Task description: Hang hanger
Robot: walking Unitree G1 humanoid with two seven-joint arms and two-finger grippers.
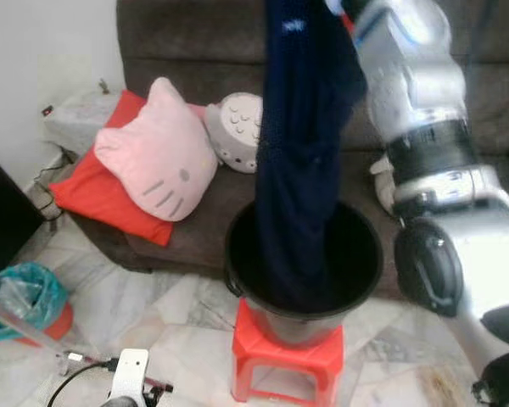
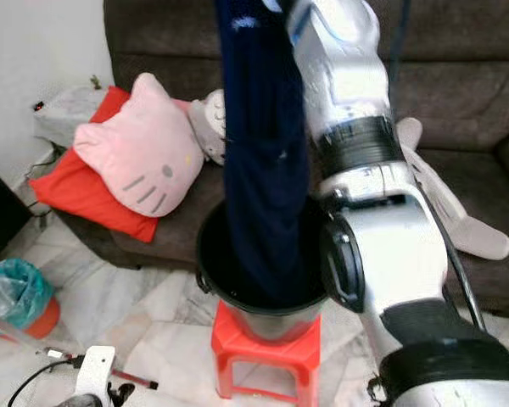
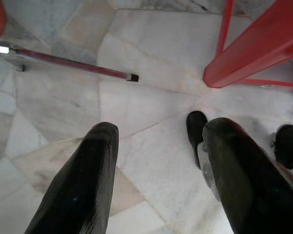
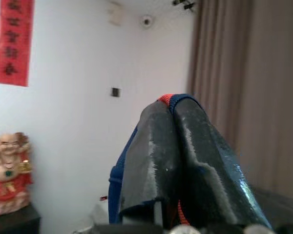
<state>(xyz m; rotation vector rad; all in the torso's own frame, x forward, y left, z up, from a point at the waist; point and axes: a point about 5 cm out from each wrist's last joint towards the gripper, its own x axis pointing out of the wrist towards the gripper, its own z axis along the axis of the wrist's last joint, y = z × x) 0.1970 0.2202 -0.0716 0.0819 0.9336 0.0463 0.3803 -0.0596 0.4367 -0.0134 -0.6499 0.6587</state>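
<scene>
Garment [image 1: 301, 161] lifted high by right gripper [image 4: 173, 105], dark navy cloth hanging straight down in a long column, lower end still inside black bucket [image 1: 366, 254] on red stool [image 1: 287, 352]. Right fingers [image 4: 205, 161] clenched together on a bunch of blue fabric with a red edge poking out at the tips, seen in the right wrist view against a white wall and a brown curtain [image 4: 254, 87]. Right arm [image 2: 365, 170] raised, forearm running up past the top of the head views, so the grip point itself cut off there. Left gripper [image 3: 158, 170] idle, hanging low, fingers spread apart and holding nothing, aimed at marble floor [image 3: 136, 97] just beside a leg of the stool. No hanger identifiable anywhere; cannot tell whether one sits inside the cloth. No rail or hook visible either, only the pole and foot of a rack at the left. Judged progress: early, pick-out from the bucket mostly done, hem not yet clear of the rim; carrying to a hanging place and the hanging itself all left. Behind the bucket, brown sofa [image 1: 187, 42] with pink cat cushion [image 1: 157, 153] lying on red cushion [image 1: 93, 199]; teal bin [image 1: 21, 297] on the floor to the robot's left.
</scene>
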